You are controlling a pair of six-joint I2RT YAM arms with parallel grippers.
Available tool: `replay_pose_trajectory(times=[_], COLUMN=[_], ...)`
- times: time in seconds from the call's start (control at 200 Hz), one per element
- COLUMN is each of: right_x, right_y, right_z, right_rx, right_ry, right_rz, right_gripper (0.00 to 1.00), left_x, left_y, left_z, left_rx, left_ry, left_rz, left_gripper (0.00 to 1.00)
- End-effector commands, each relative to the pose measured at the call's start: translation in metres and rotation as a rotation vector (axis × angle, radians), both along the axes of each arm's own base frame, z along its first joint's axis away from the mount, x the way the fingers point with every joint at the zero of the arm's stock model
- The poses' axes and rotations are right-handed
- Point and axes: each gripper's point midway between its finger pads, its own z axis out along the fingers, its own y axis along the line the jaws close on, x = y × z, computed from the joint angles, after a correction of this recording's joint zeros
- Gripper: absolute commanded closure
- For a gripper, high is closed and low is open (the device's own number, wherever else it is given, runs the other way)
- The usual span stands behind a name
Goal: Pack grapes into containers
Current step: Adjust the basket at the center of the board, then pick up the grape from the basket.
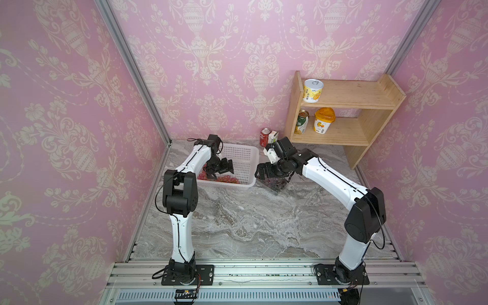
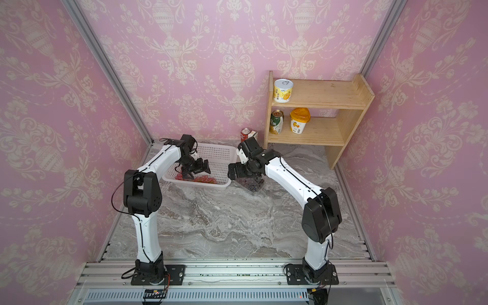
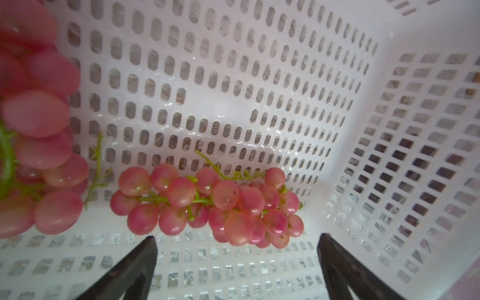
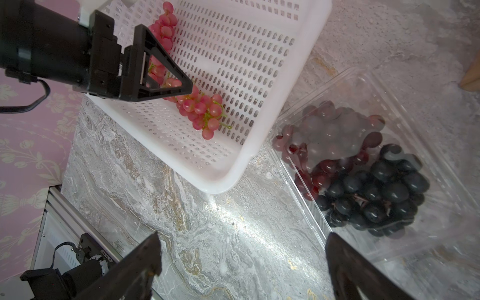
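The left pincer [image 3: 237,249] hangs wide open and empty over pink grapes [image 3: 207,205] in the white basket [image 3: 259,78], while the right pincer [image 4: 242,236], equally wide, hovers by the clear container [image 4: 389,85] of dark grapes [image 4: 376,192].

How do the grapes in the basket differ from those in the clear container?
The basket grapes are light pink-red; the container grapes are dark red and near-black. The basket grapes lie in a perforated white basket; the container grapes sit in a clear container beside it. Both are bunches on stems.
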Motion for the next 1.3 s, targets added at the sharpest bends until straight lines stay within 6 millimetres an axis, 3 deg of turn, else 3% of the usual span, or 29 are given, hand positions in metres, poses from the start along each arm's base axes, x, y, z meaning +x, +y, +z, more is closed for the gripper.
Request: replay_pose_trajectory(times=[0.0,0.24,0.625,0.695,0.901,1.181,1.296], right_x=[0.001,0.0,0.0,0.001,0.001,0.003,0.003], right_y=[0.004,0.004,0.007,0.005,0.001,0.0,0.001], right_z=[-0.003,-0.008,-0.011,-0.013,-0.016,-0.018,-0.018], right_rx=[0.003,0.01,0.026,0.024,0.036,0.039,0.041], right_ry=[0.017,0.034,0.048,0.052,0.066,0.075,0.076], right_rz=[0.017,0.002,0.006,0.004,0.0,0.003,0.001], right_gripper=[0.0,0.01,0.01,0.01,0.01,0.01,0.01], left_x=[-0.012,-0.017,-0.018,-0.017,-0.017,0.003,0.005], left_y=[0.014,0.037,0.032,0.031,0.013,-0.002,-0.009], left_z=[-0.013,-0.016,-0.035,-0.036,-0.02,0.008,0.007], left_rx=[0.071,0.208,0.284,0.277,0.247,0.175,0.138], left_ry=[0.067,0.036,0.049,0.036,-0.03,-0.193,-0.177], left_rz=[-0.06,-0.115,-0.202,-0.209,-0.251,-0.221,-0.222], left_gripper=[0.04,0.11,0.19,0.25,0.26,0.28,0.29])
